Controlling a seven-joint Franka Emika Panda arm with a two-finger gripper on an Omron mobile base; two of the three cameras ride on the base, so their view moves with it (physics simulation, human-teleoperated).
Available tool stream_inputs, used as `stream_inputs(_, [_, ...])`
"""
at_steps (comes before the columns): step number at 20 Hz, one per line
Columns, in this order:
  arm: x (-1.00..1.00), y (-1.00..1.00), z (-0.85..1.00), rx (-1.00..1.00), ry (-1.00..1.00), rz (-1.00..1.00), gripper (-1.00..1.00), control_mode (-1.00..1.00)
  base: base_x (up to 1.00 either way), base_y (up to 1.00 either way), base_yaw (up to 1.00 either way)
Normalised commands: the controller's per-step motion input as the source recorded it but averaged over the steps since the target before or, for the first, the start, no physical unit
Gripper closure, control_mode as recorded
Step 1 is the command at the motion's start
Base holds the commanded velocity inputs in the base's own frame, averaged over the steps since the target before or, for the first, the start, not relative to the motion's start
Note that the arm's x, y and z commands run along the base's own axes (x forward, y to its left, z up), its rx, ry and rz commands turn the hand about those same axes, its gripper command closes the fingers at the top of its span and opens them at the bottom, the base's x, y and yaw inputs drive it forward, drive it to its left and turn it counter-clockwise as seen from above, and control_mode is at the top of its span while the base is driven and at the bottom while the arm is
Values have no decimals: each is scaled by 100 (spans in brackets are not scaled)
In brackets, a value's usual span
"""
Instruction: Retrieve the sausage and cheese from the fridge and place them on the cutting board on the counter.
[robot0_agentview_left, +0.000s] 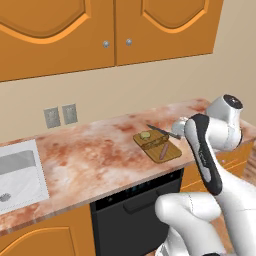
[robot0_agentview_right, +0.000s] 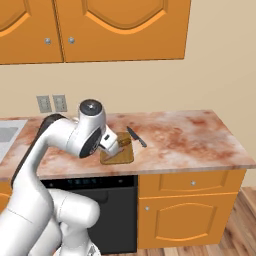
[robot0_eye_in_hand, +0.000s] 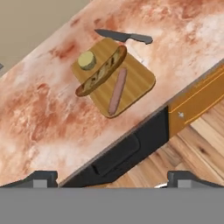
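The tan cutting board (robot0_eye_in_hand: 141, 82) lies on the marbled counter (robot0_eye_in_hand: 39, 118) near its front edge. On it are the pale-yellow cheese (robot0_eye_in_hand: 86, 60), a long brown bread roll (robot0_eye_in_hand: 101, 71) and the slim reddish sausage (robot0_eye_in_hand: 117, 91), which lies beside the roll. In the left base view the cheese (robot0_agentview_left: 145, 135) and sausage (robot0_agentview_left: 164, 151) rest on the board (robot0_agentview_left: 171, 152). My gripper (robot0_eye_in_hand: 113, 180) hovers above the counter's front edge, short of the board, open, with nothing between its fingertips (robot0_eye_in_hand: 41, 178). The fridge is out of view.
A dark-handled knife (robot0_eye_in_hand: 124, 36) lies just beyond the board. A black appliance front (robot0_agentview_left: 135, 210) sits under the counter, with orange cabinets (robot0_agentview_right: 192, 205) beside it. A sink (robot0_agentview_left: 20, 175) is at the far left, with wall outlets (robot0_agentview_left: 60, 116) and upper cabinets (robot0_agentview_left: 105, 30) behind.
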Motion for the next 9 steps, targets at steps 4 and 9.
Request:
stream_inputs(4, [-96,0,50,0,-20,11,-100,-100,0,0,0])
stream_inputs(9, [-94,0,46,-1,-16,9,-100,-100,0,0,0])
